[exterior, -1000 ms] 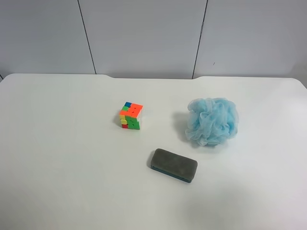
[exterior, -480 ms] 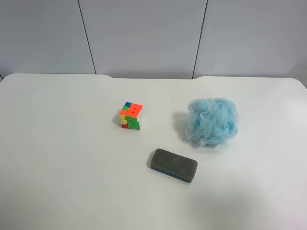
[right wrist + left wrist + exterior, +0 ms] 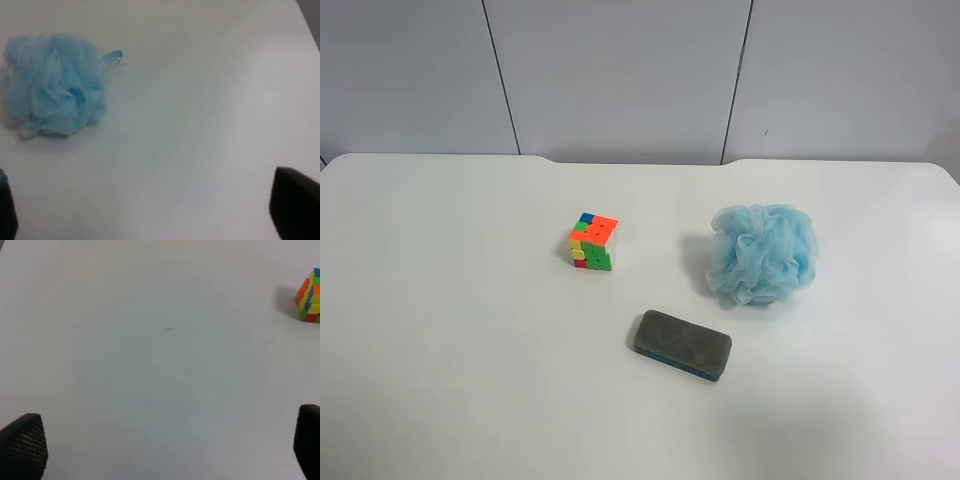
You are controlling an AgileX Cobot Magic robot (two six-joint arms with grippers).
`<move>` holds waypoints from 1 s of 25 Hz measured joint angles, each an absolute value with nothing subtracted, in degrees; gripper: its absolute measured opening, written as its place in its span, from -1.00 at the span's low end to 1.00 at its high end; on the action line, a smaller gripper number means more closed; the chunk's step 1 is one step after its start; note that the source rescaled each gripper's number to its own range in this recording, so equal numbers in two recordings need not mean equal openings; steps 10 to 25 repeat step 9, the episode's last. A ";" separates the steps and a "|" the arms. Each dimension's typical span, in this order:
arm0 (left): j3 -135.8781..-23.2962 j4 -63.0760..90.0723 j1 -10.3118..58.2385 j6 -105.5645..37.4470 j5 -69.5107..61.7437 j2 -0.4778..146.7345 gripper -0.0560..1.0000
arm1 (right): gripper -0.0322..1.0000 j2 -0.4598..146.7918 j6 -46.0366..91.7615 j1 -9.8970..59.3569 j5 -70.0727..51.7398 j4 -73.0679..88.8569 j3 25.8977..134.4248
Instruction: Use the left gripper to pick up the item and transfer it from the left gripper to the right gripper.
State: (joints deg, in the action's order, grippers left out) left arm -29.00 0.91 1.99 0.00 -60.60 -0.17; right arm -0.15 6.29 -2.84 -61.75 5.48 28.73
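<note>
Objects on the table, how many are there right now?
3. The puzzle cube sits near the table's middle, the blue bath pouf lies apart toward the exterior high view's right, and the gray eraser lies nearer the camera, between them. Nothing looks hidden.

Left pincer (image 3: 165, 450): black fingertips, dotted grip texture. Right pincer (image 3: 150, 210): black, blurred.

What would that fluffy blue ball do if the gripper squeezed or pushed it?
The blue mesh puff looks like gathered netting, so it would probably squash rather than resist. It seems airy, so likely light for its size. Its ruffled surface and slumped shape on the table suggest it would slide or tumble loosely, not roll cleanly.
</note>
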 joint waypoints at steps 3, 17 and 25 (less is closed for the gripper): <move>-29.00 0.91 1.99 0.00 -60.60 -0.17 1.00 | 1.00 -0.15 6.29 -2.84 -61.75 5.48 28.73; -29.00 0.91 1.99 0.00 -60.60 -0.17 1.00 | 1.00 -0.15 6.29 -2.84 -61.75 5.48 28.73; -29.00 0.91 1.99 0.00 -60.60 -0.17 1.00 | 1.00 -0.15 6.29 -2.84 -61.75 5.48 28.73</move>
